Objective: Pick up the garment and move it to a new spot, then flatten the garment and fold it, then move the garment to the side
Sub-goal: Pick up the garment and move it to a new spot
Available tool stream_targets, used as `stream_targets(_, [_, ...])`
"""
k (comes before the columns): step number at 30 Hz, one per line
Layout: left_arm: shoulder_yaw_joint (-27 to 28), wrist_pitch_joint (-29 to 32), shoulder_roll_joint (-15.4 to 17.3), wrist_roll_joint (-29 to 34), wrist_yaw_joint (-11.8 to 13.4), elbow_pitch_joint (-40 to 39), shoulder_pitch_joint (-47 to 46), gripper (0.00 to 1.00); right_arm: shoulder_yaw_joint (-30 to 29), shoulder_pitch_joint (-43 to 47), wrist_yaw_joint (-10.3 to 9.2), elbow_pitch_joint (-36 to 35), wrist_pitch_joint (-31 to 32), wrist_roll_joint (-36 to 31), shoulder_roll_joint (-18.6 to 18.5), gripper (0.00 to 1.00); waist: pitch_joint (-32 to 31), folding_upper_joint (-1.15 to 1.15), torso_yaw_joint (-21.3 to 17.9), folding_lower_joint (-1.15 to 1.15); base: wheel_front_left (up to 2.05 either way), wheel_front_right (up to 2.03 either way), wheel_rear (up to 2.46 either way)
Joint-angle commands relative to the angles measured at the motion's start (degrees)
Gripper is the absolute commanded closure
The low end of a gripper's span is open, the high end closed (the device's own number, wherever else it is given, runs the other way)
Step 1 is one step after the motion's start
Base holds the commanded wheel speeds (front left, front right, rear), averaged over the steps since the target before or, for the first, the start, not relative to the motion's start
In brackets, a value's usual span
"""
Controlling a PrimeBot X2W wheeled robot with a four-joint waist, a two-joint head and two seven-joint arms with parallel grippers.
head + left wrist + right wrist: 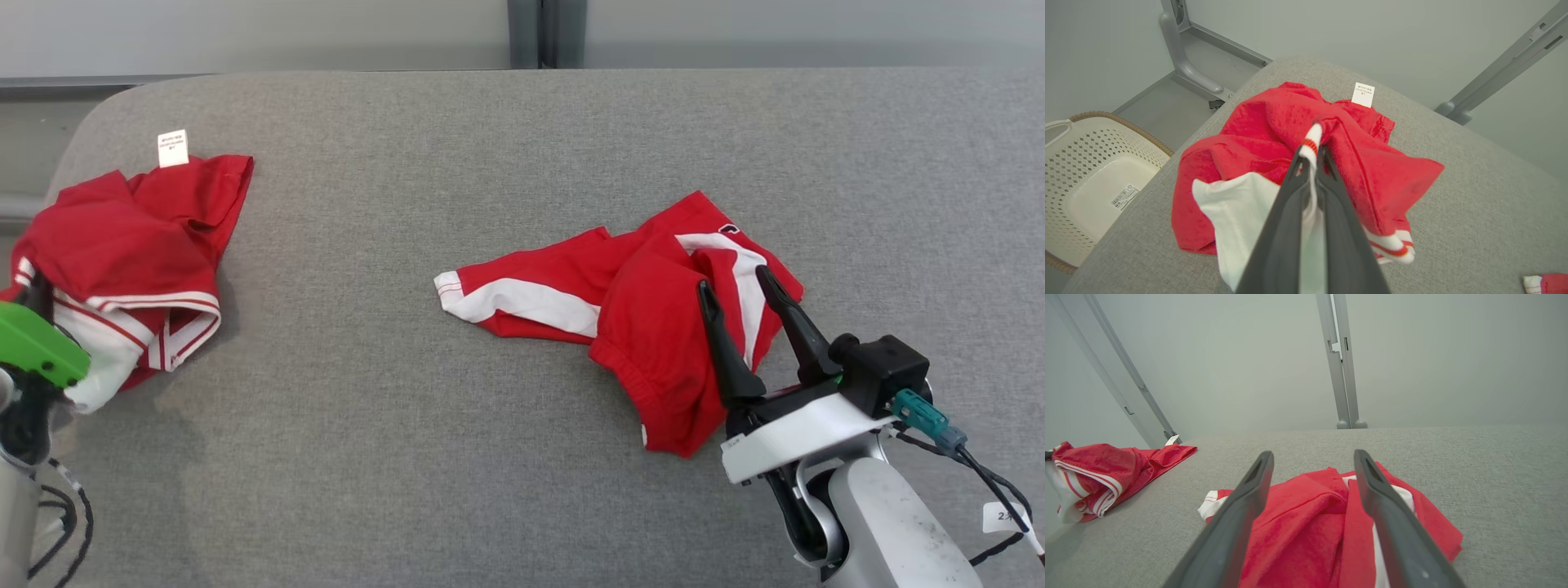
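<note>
Left end effector [1312,152] is clamped on the crumpled red-and-white fabric garment's [1257,122] striped hem, ready to let go. Right end effector [733,279] hovers open over a second red white-striped garment [563,273].

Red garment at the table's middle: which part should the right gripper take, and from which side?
Probably the raised fold of the middle red garment, from above: it stands up off the table, in line with the open right gripper; the cuffed end lies flat.

Lab: grey padded table [522,163], metal frame [1343,375]
</note>
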Motion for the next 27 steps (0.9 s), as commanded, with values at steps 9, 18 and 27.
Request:
stream_targets(9, [-3.5, 0.2, 0.5, 1.7, -2.3, 4.6, -0.9, 0.0, -0.7, 0.6, 0.03, 0.2, -0.2, 0.4, 0.3, 0.0, -2.6, 0.0, -0.6, 0.0, 0.0, 0.0, 0.0])
stream_targets(18, [-7.2, -2.7, 4.7, 4.6, -2.5, -5.5, 1.7, 0.0, -3.7, 3.1, 0.03, 0.0, -0.2, 0.0, 0.5, 0.0, -7.0, 0.0, -0.1, 0.0, 0.0, 0.0, 0.0])
stream_targets(27, [-9.2, 3.9, 7.6, 3.3, 1.1, -16.5, 11.2, 0.0, -2.6, 5.5, 0.03, 0.7, -0.2, 0.6, 0.4, 0.0, -11.2, 0.0, -0.9, 0.0, 0.0, 0.0, 0.0])
